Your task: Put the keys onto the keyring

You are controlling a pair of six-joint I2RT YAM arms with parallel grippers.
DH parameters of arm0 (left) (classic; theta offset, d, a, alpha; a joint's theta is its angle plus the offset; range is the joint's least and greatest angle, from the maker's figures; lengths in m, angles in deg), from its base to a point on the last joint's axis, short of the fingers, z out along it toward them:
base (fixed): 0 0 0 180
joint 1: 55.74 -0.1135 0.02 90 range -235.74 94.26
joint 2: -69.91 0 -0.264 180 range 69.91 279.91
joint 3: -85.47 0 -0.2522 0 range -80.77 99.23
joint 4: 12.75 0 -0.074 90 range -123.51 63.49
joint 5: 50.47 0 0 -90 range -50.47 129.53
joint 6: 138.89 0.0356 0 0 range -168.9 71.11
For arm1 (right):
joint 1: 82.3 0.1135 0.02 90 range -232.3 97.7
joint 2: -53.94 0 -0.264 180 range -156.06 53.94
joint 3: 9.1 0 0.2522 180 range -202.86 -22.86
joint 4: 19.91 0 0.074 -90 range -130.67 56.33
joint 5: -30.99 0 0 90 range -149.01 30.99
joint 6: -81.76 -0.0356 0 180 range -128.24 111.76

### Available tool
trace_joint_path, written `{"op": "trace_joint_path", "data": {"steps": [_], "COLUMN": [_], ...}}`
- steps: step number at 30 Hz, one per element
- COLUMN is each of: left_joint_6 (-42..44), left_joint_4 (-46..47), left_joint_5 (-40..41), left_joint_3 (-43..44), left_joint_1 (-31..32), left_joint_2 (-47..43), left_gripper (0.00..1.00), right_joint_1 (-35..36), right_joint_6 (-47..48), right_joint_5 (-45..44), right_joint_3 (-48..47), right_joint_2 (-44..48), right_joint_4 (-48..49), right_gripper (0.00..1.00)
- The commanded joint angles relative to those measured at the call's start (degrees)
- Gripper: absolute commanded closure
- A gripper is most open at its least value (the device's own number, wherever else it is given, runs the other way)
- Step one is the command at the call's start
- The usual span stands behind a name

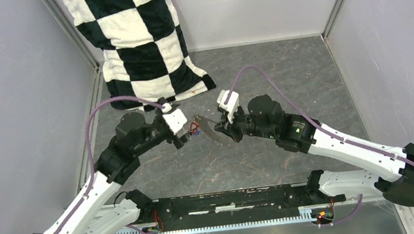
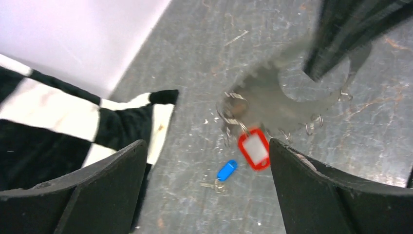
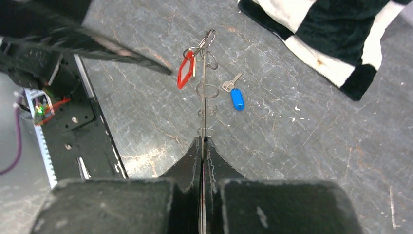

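The blue key (image 2: 227, 170) lay loose below the left gripper's (image 2: 205, 144) spread fingers, just beside the keyring (image 3: 205, 105) pinched edge-on in the right gripper (image 3: 202, 141), the red key (image 2: 253, 148) apparently hanging on it.

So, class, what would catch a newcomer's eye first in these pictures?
The black-and-white checkered cloth at the back left dominates. In the middle, the right gripper is shut on the thin keyring, the red key seemingly hooked on it; the blue key lies loose on the table below the open left gripper.
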Motion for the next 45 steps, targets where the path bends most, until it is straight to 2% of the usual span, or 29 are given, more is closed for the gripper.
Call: {"op": "trace_joint_path", "data": {"steps": [1,4,5,7,14,18,24,28,31,35,36,38,40,43,45], "left_joint_6": [13.54,29.22,32.55,46.04,78.71,90.37,91.16,92.15,93.79,93.09,93.07,92.65,91.21,87.42,83.25], "left_joint_4": [5.72,1.12,-0.82,-4.74,-7.61,2.22,21.06,22.42,22.36,21.96,21.36,20.34,19.33,16.23,10.94], "left_joint_5": [-3.4,-18.46,-22.45,-27.52,-30.97,-29.07,-25.65,-24.34,-23.61,-26.24,-27.14,-28.89,-29.79,-30.06,-30.5], "left_joint_3": [-3.5,-7.1,-8.36,-10.36,-16.3,-22.73,-29.15,-29.27,-29.36,-29.01,-28.79,-28.1,-26.96,-24.4,-21.86], "left_joint_1": [-0.01,-0.01,-0.01,-0.01,-0.01,0.0,-0.01,0.0,-0.01,-0.01,-0.01,0.01,-0.01,-0.01,-0.01], "left_joint_2": [-8.71,-14.78,-16.27,-17.43,-16.0,-16.53,-17.69,-18.56,-19.15,-21.36,-21.92,-22.63,-22.85,-22.71,-22.49], "left_gripper": [0.0,0.0,0.0,0.0,0.0,0.0,0.0,0.09,0.22,0.59,0.67,0.83,0.96,0.98,0.98], "right_joint_1": [-4.43,-8.26,-9.19,-10.8,-13.43,-14.24,-14.44,-14.5,-14.53,-14.53,-14.54,-14.56,-14.65,-15.38,-16.1], "right_joint_6": [-9.62,-17.03,-19.55,-25.05,-41.01,-47.07,-50.47,-53.53,-55.57,-56.63,-56.83,-56.7,-55.39,-53.72,-52.39], "right_joint_5": [7.73,14.9,17.4,22.25,30.42,32.99,33.55,34.5,35.01,34.48,34.63,34.96,34.37,33.95,33.96], "right_joint_3": [-5.37,-5.32,-4.97,-4.19,-2.19,0.07,3.41,5.2,6.31,7.13,7.13,7.11,7.13,7.46,7.95], "right_joint_2": [-1.96,-3.65,-4.01,-5.11,-8.11,-8.87,-8.57,-8.96,-9.19,-9.06,-9.15,-9.1,-8.38,-7.12,-6.19], "right_joint_4": [0.72,4.62,6.63,11.35,25.39,29.9,32.71,35.08,36.7,36.76,37.0,37.87,37.7,36.68,35.89], "right_gripper": [1.0,1.0,1.0,1.0,1.0,1.0,1.0,1.0,1.0,1.0,0.98,0.81,0.73,0.63,0.53]}}
